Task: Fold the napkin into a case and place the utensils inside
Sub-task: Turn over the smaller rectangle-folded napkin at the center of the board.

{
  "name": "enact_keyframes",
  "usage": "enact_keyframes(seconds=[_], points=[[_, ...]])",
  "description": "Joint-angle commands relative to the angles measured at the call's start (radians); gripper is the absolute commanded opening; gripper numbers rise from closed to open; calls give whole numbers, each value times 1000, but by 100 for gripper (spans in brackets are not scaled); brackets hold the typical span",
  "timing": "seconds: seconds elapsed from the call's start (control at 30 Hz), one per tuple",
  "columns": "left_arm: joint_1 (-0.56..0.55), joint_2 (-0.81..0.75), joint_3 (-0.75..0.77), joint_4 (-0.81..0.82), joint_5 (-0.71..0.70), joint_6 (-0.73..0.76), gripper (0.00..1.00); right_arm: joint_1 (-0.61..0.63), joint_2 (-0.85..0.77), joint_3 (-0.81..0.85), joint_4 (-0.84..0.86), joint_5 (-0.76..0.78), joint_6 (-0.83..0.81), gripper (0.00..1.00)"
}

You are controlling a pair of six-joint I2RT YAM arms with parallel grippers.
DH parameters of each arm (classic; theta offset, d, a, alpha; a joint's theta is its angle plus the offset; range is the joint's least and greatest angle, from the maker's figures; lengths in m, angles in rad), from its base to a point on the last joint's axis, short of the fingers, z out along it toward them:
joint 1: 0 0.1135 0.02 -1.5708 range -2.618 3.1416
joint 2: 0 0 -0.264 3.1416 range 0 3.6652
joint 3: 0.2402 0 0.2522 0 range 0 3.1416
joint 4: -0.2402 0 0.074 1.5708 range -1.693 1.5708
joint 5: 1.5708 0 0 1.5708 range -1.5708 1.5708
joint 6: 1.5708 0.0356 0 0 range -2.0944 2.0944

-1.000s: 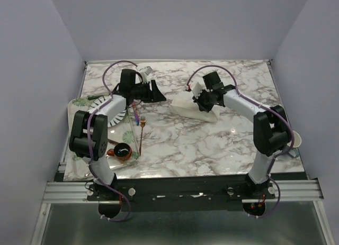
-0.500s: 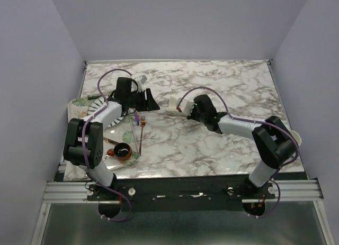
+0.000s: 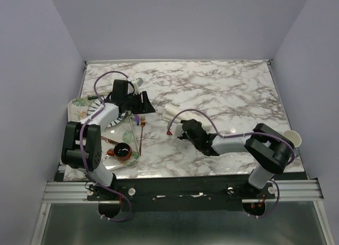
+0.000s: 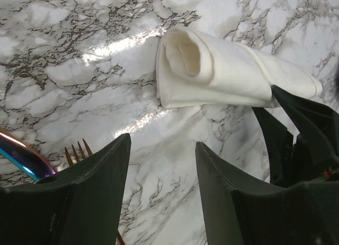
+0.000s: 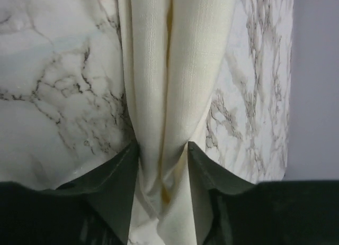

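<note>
Jaws on my left gripper (image 4: 163,143) stand well apart with nothing between them, over the marble table (image 3: 228,91) just left of the cloth. At their lower left I see the fork (image 4: 77,151) tines and the purple-blue utensil (image 4: 21,159), close together, both outside the cloth. Right of that, near the table's middle, lies the napkin (image 4: 228,75): cream, plain weave, folded into a long narrow pocket with soft rounded folds, one end gaping as a mouth toward the left gripper. Reads to me as the case formed, filling not begun. Around the middle of the napkin's length sits my right gripper (image 5: 163,145), a finger each side of the gathered cloth, which fills the gap and touches both; whether they bite or merely flank it I cannot tell. Next move, as I judge it: left arm takes a utensil by its thin handle and feeds it into the mouth. That calls for a low, flat approach and the far end held down so the pocket does not slide or unroll
</note>
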Motion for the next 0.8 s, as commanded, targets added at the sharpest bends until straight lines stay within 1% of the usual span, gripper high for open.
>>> enact_keyframes(seconds=[0.0,0.03,0.07,0.1,0.13,0.17,0.2,0.23,0.27,0.33,0.37,0.43,0.53,0.57,0.6,0.67,0.7,0.77], points=[[13,-55,13,-47,-2,70,62,63,-2,-3,-30,92,116,63],[13,-61,18,-57,9,79,61,68,-10,12,-67,87,141,71],[13,-66,27,-62,27,88,61,69,-37,29,-161,63,170,79],[13,-69,30,-64,37,99,61,69,-54,49,-208,46,227,91],[13,-72,36,-67,44,100,61,69,-74,92,-285,23,251,97],[13,-72,46,-71,70,100,61,69,-94,112,-321,-28,270,100],[11,-70,50,-73,84,103,60,68,-140,138,-359,-63,302,100],[5,-69,56,-77,95,107,60,69,-163,181,-436,-98,317,100],[-3,-69,63,-76,104,108,59,68,-185,201,-464,-149,331,100],[-28,-63,72,-76,124,113,56,56,-254,236,-566,-229,371,100],[-38,-60,84,-76,124,111,55,30,-278,259,-596,-291,387,100],[-58,-43,96,-76,127,110,52,-7,-340,264,-650,-359,400,100],[-108,-12,125,-82,115,123,47,-150,-383,273,-725,-522,422,100],[-122,-1,142,-81,106,126,46,-233,-378,279,-760,-607,433,100],[-150,11,153,-80,98,125,43,-269,-363,299,-785,-652,434,97],[-167,55,171,-70,95,117,42,-337,-307,316,-834,-700,433,91],[-179,71,194,-67,90,105,39,-355,-288,333,-848,-718,424,82],[-193,120,234,-61,83,100,37,-389,-221,356,-877,-746,427,72]])
